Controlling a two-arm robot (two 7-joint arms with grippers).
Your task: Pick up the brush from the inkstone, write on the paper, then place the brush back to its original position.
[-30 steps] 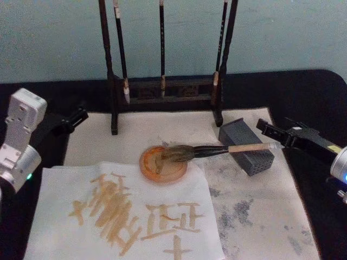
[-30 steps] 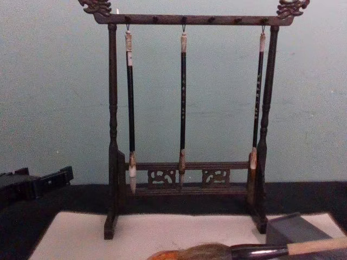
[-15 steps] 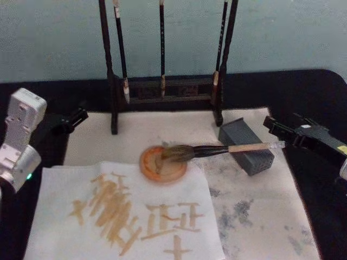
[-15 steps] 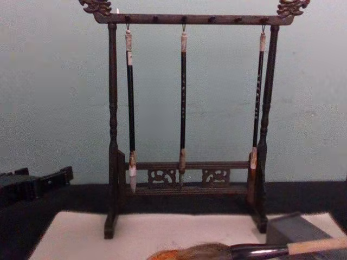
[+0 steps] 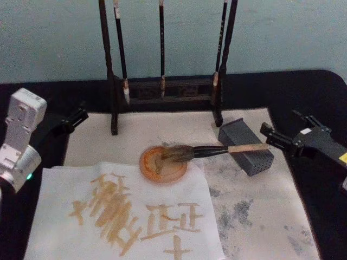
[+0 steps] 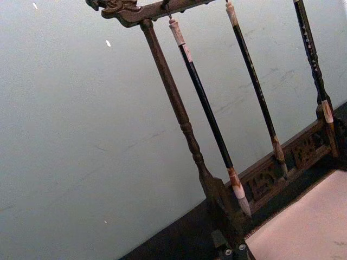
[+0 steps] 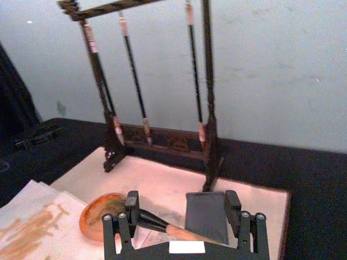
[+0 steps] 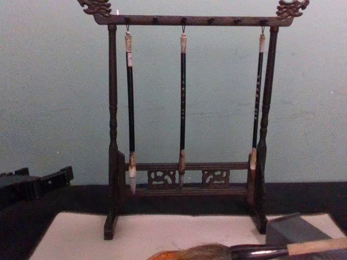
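The brush [image 5: 244, 147] lies with its bushy bristles on the orange round inkstone [image 5: 154, 170] and its tan handle across a grey block [image 5: 252, 158]. My right gripper [image 5: 280, 122] stands open just behind the handle's end. In the right wrist view the handle [image 7: 187, 234] runs between the spread fingers [image 7: 132, 205] without touching them. In front of the inkstone lies the paper [image 5: 59, 179], white and covered with tan strokes. At the left edge of the mat my left gripper [image 5: 76, 115] is parked. Low in the chest view are the brush [image 8: 314, 246] and the inkstone [image 8: 162, 254].
A dark wooden stand [image 5: 162, 86] with three thin hanging brushes rises at the back of the off-white mat [image 5: 260, 216]. The mat's right half is ink-stained. Black cloth surrounds the mat. The grey block [image 7: 203, 208] sits right ahead of the right gripper.
The right gripper drew back to the right, then rose beside the handle's end. The brush stays on the inkstone and block. The left arm has not moved.
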